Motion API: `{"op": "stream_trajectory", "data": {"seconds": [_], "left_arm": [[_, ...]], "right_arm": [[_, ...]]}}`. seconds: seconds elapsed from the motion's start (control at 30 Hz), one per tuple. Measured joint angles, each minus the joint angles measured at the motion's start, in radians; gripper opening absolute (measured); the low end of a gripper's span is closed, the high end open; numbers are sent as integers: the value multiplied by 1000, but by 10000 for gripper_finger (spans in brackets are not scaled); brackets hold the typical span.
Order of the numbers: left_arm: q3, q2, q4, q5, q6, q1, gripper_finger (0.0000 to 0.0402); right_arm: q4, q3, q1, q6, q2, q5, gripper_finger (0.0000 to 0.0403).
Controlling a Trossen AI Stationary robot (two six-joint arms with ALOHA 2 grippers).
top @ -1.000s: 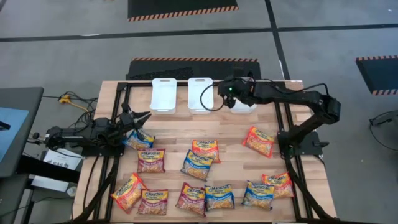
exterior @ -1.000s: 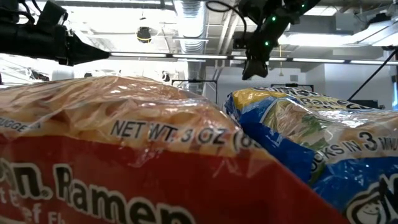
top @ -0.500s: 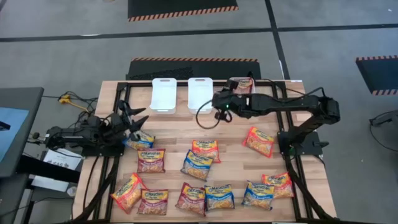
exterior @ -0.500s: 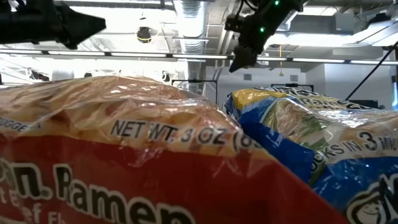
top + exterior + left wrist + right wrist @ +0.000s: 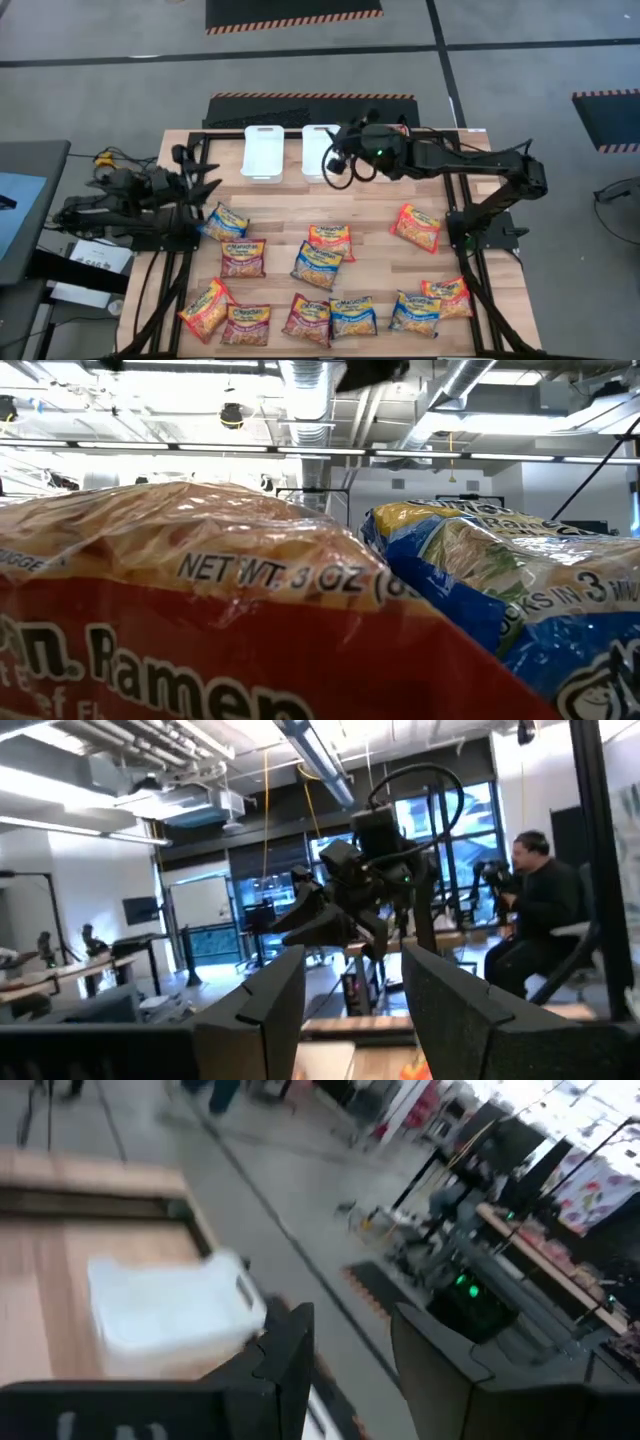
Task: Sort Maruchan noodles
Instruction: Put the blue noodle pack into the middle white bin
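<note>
Several Maruchan noodles packets in orange, blue and dark red lie flat on the wooden table point(image 5: 370, 210), among them an orange one point(image 5: 416, 226), a blue one point(image 5: 316, 265) and a dark red one point(image 5: 243, 257). My left gripper point(image 5: 208, 181) hangs open and raised at the table's left edge, beyond the nearest packet point(image 5: 224, 222). In its wrist view, my left gripper point(image 5: 355, 990) has nothing between its fingers. My right gripper point(image 5: 338, 152) hovers open over the middle white bin point(image 5: 320, 150). In its wrist view, my right gripper point(image 5: 350, 1350) is empty too.
A second white bin point(image 5: 260, 152) stands left of the middle one at the table's far edge. Black frame rails point(image 5: 465, 200) run along both table sides. Two packets point(image 5: 180, 620) point(image 5: 500, 590) fill the low view. A seated person point(image 5: 545, 920) shows beyond the table.
My right gripper has left the right-hand bin, where a dark red packet lay, and gone up and toward the table's left, over the middle bin. My left gripper has risen from above the leftmost packet, drawn back toward the left edge and tipped upward. The packets stay put.
</note>
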State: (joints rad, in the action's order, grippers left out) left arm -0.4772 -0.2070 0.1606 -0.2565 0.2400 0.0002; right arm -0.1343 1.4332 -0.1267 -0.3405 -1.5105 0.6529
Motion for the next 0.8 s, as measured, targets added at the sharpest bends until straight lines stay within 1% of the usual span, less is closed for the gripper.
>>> {"op": "stream_trajectory", "data": {"seconds": [0.1,0.27,0.33,0.4,0.47,0.67,0.8], "left_arm": [[-133,-116,-71,-2,-111,0,157],[-346,-350,-304,16,-341,0,157],[-419,-437,-394,17,-400,0,157],[-472,-517,-456,17,-424,4,157],[-493,-590,-466,32,-436,15,157],[-495,-750,-452,210,-523,96,157],[-495,-843,-451,310,-551,151,157]], "right_arm": [[-46,111,11,0,0,0,162],[-130,283,24,27,1,-2,162],[-166,339,21,76,1,-18,162],[-226,390,19,118,1,-38,162],[-294,429,19,130,1,-46,162],[-437,453,20,126,0,-50,162],[-480,453,20,137,0,-49,162]]}}
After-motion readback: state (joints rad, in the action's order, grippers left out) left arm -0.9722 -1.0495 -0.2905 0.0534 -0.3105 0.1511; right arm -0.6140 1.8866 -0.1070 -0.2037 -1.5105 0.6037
